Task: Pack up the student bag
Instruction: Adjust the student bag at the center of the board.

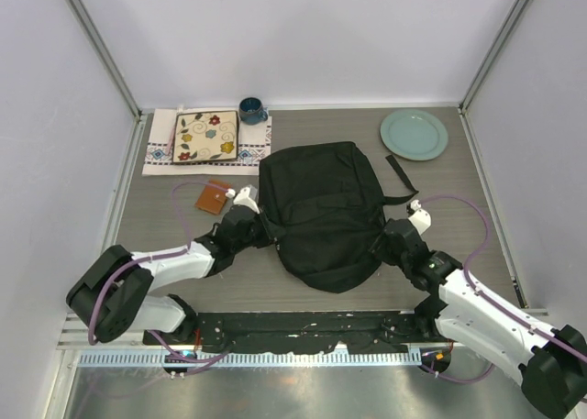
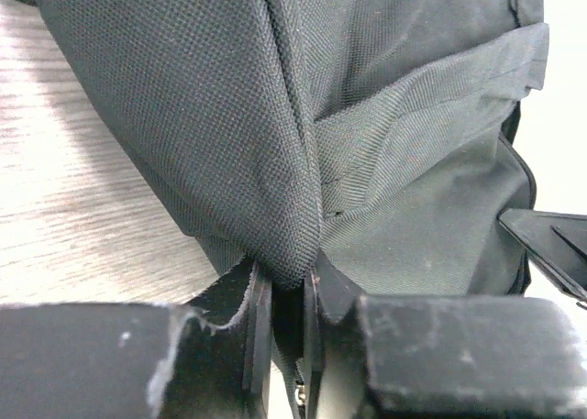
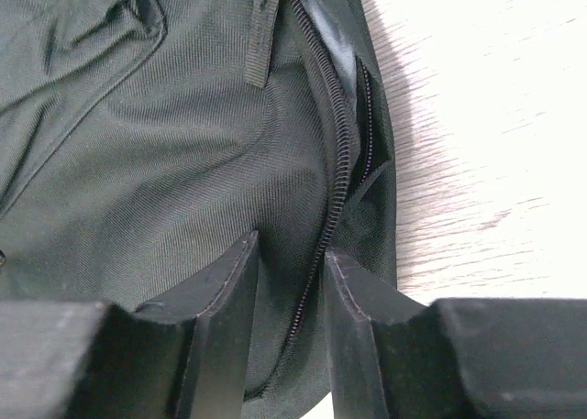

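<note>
The student bag (image 1: 321,208), a large black fabric backpack, lies flat in the middle of the table. My left gripper (image 1: 260,228) is at the bag's left edge. In the left wrist view it (image 2: 286,286) is shut on a fold of the bag's woven fabric (image 2: 211,116), beside a strap (image 2: 413,116). My right gripper (image 1: 383,242) is at the bag's right edge. In the right wrist view it (image 3: 292,254) is closed to a narrow gap on the bag (image 3: 165,162), with the zipper (image 3: 337,181) running between its fingers.
A brown wallet-like item (image 1: 213,197) lies left of the bag. At the back left, a floral square plate (image 1: 206,137) sits on a patterned cloth (image 1: 160,148), with a blue mug (image 1: 251,110) behind. A teal plate (image 1: 415,133) is at the back right. White walls enclose the table.
</note>
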Available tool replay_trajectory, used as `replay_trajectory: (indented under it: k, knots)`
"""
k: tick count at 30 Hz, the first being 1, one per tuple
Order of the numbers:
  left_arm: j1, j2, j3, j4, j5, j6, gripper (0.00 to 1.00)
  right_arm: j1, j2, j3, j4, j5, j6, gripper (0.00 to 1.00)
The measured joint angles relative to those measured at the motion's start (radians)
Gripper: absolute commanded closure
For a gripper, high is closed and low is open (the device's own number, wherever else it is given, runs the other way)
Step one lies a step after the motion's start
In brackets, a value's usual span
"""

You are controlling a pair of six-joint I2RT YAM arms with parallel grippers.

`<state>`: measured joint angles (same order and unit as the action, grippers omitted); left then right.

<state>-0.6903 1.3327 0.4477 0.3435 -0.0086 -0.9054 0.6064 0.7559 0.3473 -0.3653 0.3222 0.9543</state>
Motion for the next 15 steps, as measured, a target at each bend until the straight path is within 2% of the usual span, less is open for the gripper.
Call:
replay_trajectory:
  k: [4,8,11,15]
  knots:
    - [0.001,-0.054,-0.058,0.032,0.002,-0.047,0.92,-0.040,0.004,0.000,0.022,-0.044,-0.037,0.63]
    - [-0.026,-0.140,-0.129,0.042,-0.025,-0.108,0.83,-0.072,0.057,0.015,0.043,-0.079,-0.071,0.63]
    - [-0.093,-0.213,-0.169,0.026,-0.089,-0.163,0.81,-0.101,0.128,0.049,0.059,-0.100,-0.103,0.63]
    - [-0.239,-0.264,-0.175,-0.020,-0.235,-0.232,0.80,-0.152,0.208,0.101,0.081,-0.122,-0.148,0.63]
